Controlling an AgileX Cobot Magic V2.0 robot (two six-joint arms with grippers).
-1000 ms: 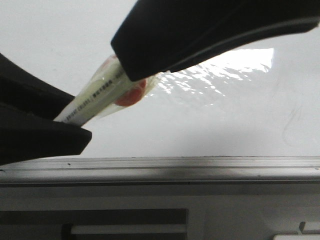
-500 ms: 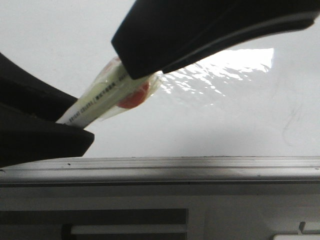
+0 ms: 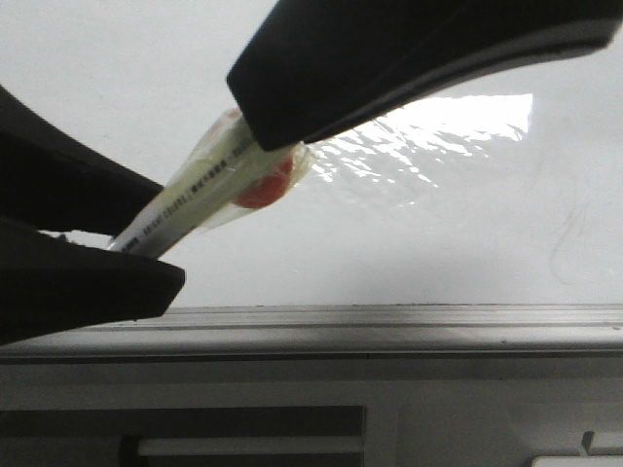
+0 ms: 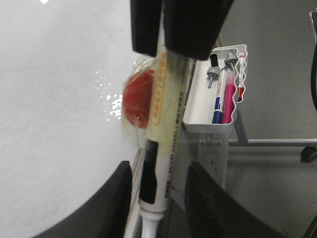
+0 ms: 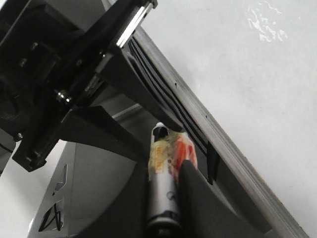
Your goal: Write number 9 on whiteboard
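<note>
A white marker [image 3: 195,199] with yellowish tape and a red patch spans between both grippers in front of the whiteboard [image 3: 117,78]. My right gripper [image 3: 263,146] is shut on its taped end, as the right wrist view [image 5: 163,183] shows. My left gripper [image 3: 165,233] is open around the other end; in the left wrist view [image 4: 161,198] its fingers stand apart from the marker [image 4: 166,124] on both sides. The board has a bright glare patch [image 3: 458,122] and a grey rail [image 3: 389,321]. The number 9 is not in view; only a faint grey curved smudge [image 3: 565,253] shows.
A white tray [image 4: 195,114] hangs beside the board's edge and holds several markers. Below the rail is a grey panel [image 3: 467,428] with slots. A metal stand leg and a castor [image 4: 309,153] are on the floor.
My left gripper's fingers have parted from the marker; they were closed on it before. The right gripper and marker have shifted slightly right.
</note>
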